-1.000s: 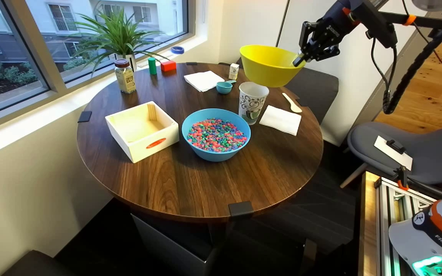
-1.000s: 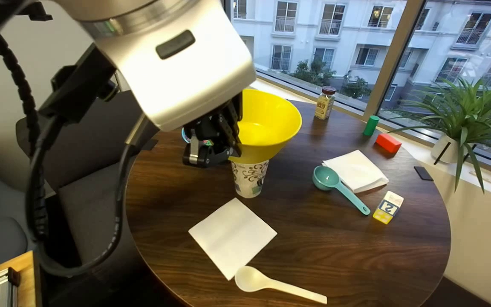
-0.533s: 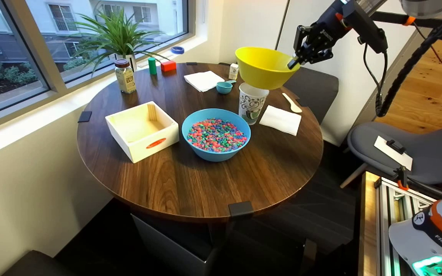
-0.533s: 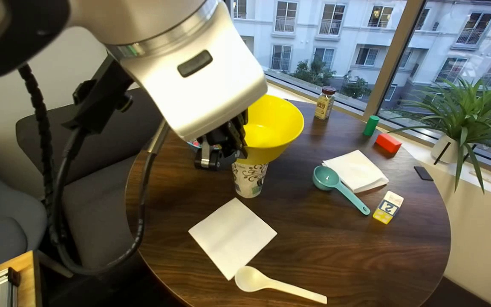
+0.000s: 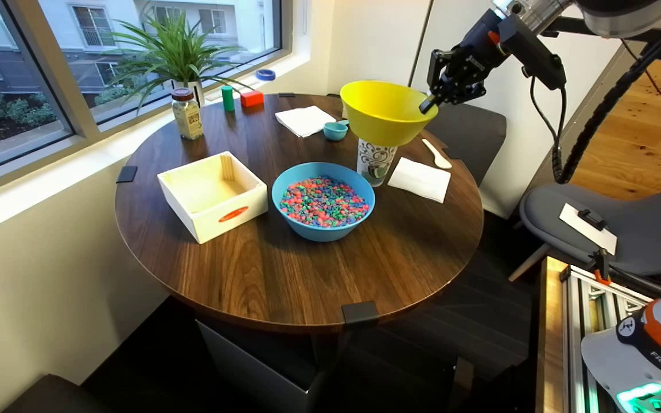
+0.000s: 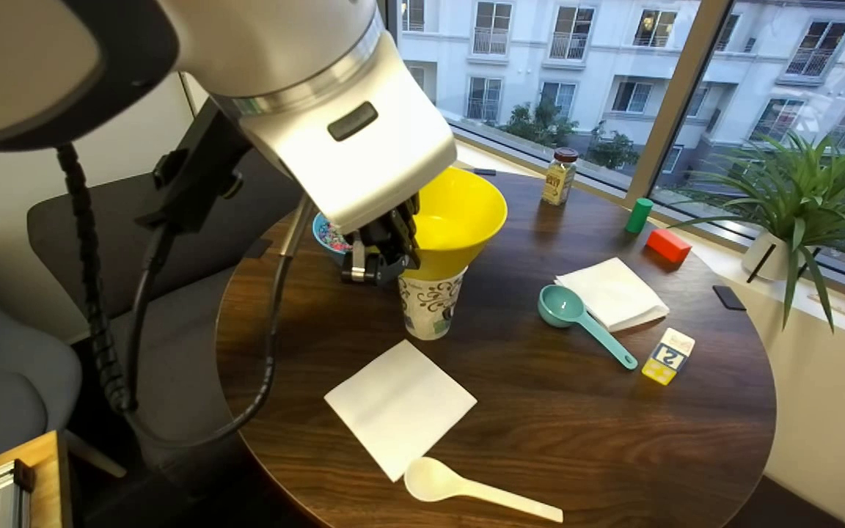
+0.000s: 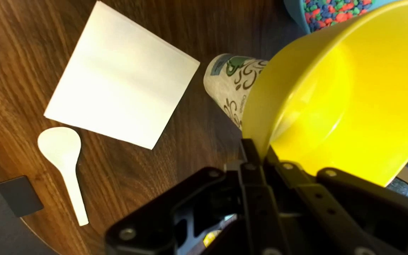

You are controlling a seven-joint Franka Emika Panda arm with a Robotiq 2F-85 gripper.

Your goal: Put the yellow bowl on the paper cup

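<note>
The yellow bowl [image 5: 385,117] hangs from my gripper over the paper cup [image 5: 374,163]. The bowl also shows in an exterior view [image 6: 459,220] and, tilted toward the camera, in the wrist view [image 7: 374,88]. The cup stands upright on the table and shows in an exterior view [image 6: 431,306] and the wrist view [image 7: 234,79]. The bowl hides the cup's rim in all views. I cannot tell whether bowl and cup touch. My gripper [image 5: 428,103] is shut on the bowl's rim; the fingertips [image 7: 259,150] pinch its near edge in the wrist view. It also shows in an exterior view [image 6: 409,257].
A blue bowl [image 5: 322,234] of colourful pieces stands close beside the cup. An open wooden box [image 5: 207,226] is beyond it. A white napkin [image 6: 400,411], a pale spoon [image 6: 466,488], a teal scoop [image 6: 562,304] and a letter block [image 6: 668,357] lie nearby.
My gripper has carried the yellow bowl lower and closer over the cup. The cup's rim showed below the bowl a second ago and is now covered. The cup has not moved.
</note>
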